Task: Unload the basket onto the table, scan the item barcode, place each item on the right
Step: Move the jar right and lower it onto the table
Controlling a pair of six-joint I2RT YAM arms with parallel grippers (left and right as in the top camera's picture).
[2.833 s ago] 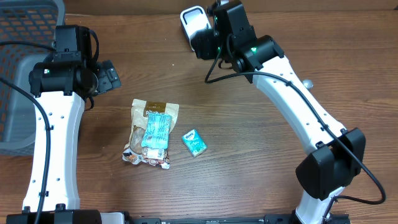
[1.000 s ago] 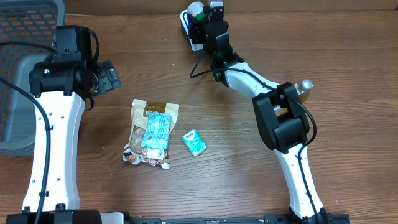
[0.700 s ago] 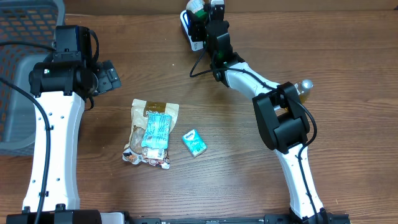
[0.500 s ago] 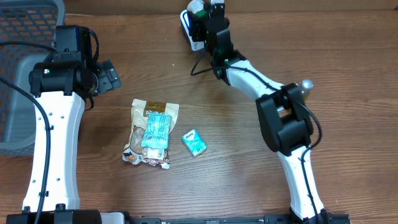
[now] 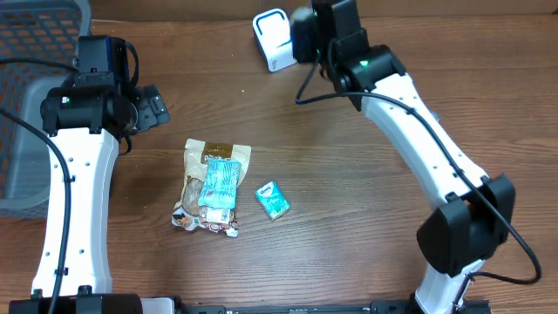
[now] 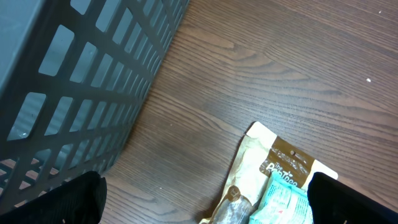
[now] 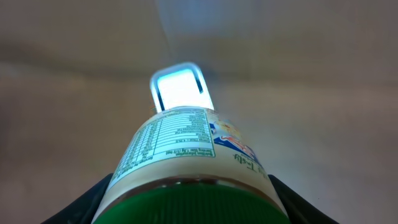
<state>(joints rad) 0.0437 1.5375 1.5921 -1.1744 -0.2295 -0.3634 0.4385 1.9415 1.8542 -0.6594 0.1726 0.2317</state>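
My right gripper point(image 7: 189, 202) is part-closed around a green-capped bottle point(image 7: 186, 149), its printed label turned up and its base aimed at the lit white scanner point(image 7: 179, 87) at the far side. I'd judge the pick done and the scan under way, though I can't see a barcode facing it. My left gripper point(image 6: 208, 202) hangs wide open and empty between the basket point(image 5: 35, 105) and the snack pouch point(image 5: 209, 187).
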